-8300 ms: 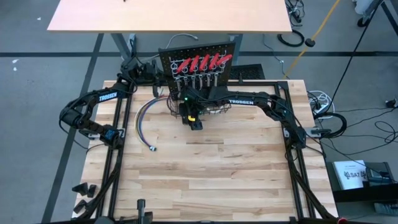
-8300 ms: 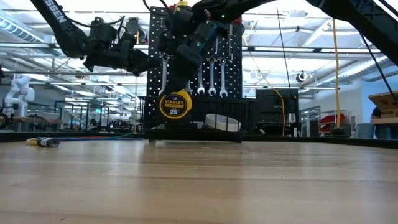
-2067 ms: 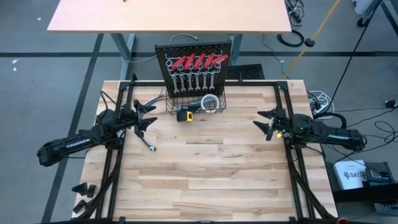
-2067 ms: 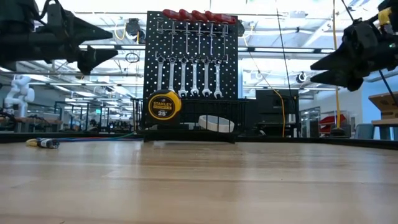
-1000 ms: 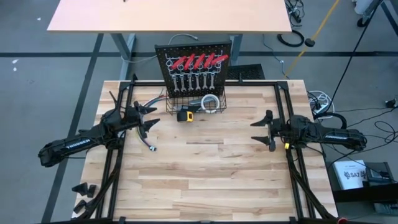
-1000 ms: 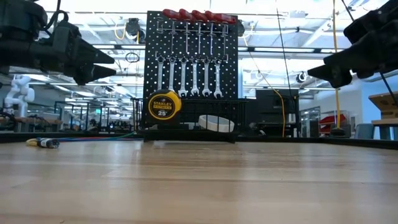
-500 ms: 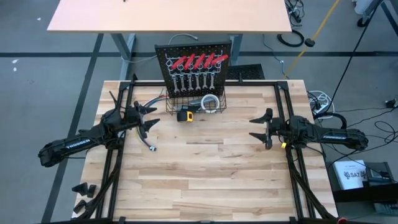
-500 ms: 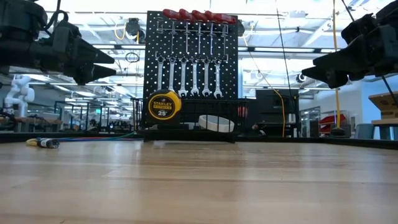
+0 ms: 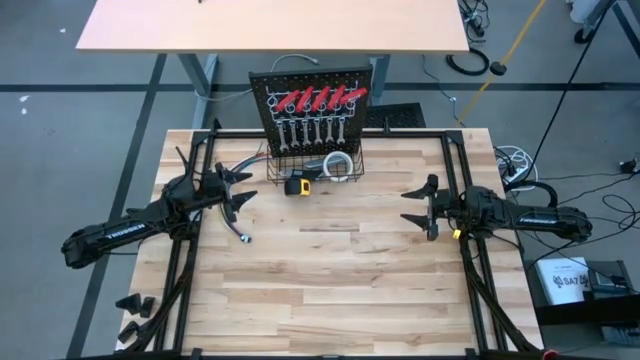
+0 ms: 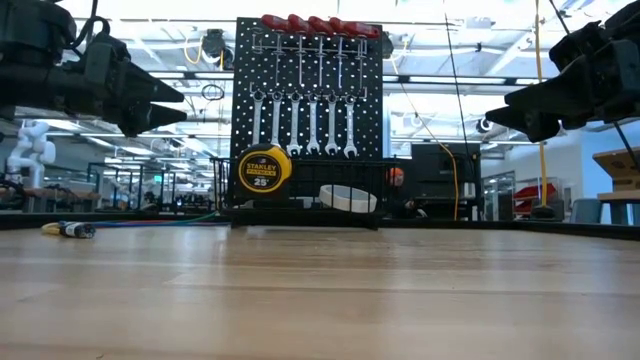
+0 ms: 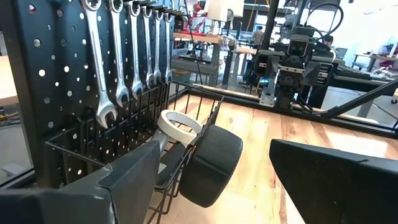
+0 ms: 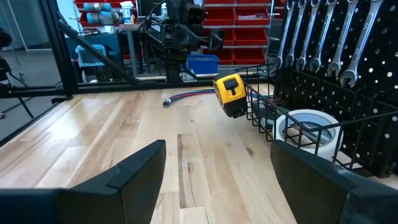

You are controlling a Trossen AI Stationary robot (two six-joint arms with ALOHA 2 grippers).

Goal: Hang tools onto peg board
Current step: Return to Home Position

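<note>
Wrenches (image 9: 312, 131) and red-handled tools (image 9: 321, 99) hang on the peg board (image 9: 262, 95) at the far edge of the table (image 9: 330, 290) (the tape measure (image 9: 297, 186) on its basket (image 9: 345, 172) front). We see the left gripper (image 9: 244, 185) and right gripper (image 9: 420, 207) well apart from it, jaws spread.

The left arm lies stretched low over the bench's (image 9: 330, 290) left edge, forearm angled inward. The left tool (image 9: 238, 189) hangs above the surface, its fingers spread wide. The right arm lies level at the right edge, and the right tool (image 9: 420, 208) is equally splayed. Both tools point toward the bench's middle.
</note>
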